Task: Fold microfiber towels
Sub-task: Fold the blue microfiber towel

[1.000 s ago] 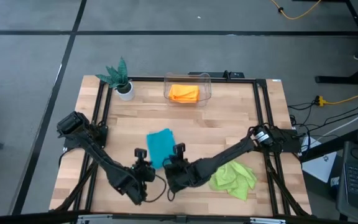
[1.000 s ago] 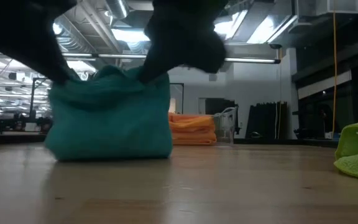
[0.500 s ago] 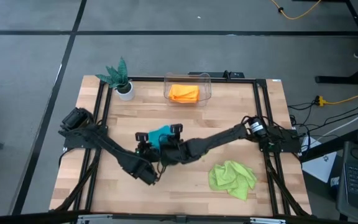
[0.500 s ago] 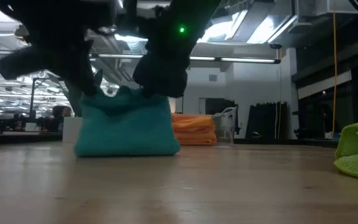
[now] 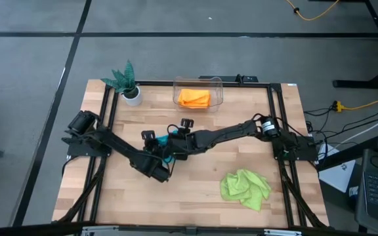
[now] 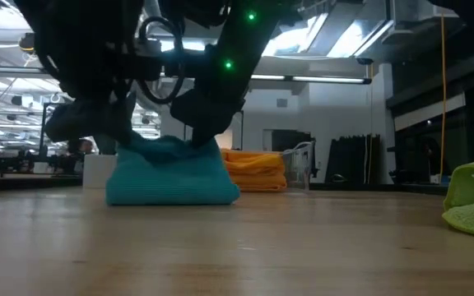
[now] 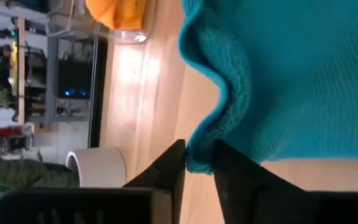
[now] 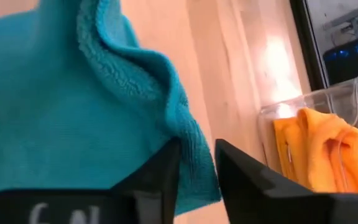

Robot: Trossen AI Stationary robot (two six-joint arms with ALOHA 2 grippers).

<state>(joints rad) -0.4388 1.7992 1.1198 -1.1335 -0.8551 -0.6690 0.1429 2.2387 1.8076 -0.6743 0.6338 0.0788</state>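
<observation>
Pale butcher-block worktop (image 5: pixel 241 160), framed by black rails, carrying all items listed below.

Left arm: dark, reaching from the worktop's left edge toward its middle. Left gripper (image 7: pixel 199 163) over the teal towel; its two fingers stand slightly apart with the towel's hem between them, and whether they press it cannot be told.

Right arm: dark, reaching from the right edge toward the middle. Right gripper (image 8: pixel 196 163) at the same towel, just beside the left gripper; its fingers slightly parted, the towel's edge lying in the gap, grip likewise not certain.

Lime green towel (image 5: pixel 245 188): crumpled heap, near the front edge, right of centre, well apart from both grippers.

Teal towel (image 6: pixel 171 174): at the middle of the worktop, doubled over and resting on the wood, its top bunched under the two grippers; mostly hidden by them from above.

Clear container (image 5: pixel 214 87): at the middle of the back edge.

Orange towel (image 5: pixel 193 98): folded, lying inside the clear container.

Artificial plant (image 5: pixel 125 77): green leaves, white pot, at the back left corner.
</observation>
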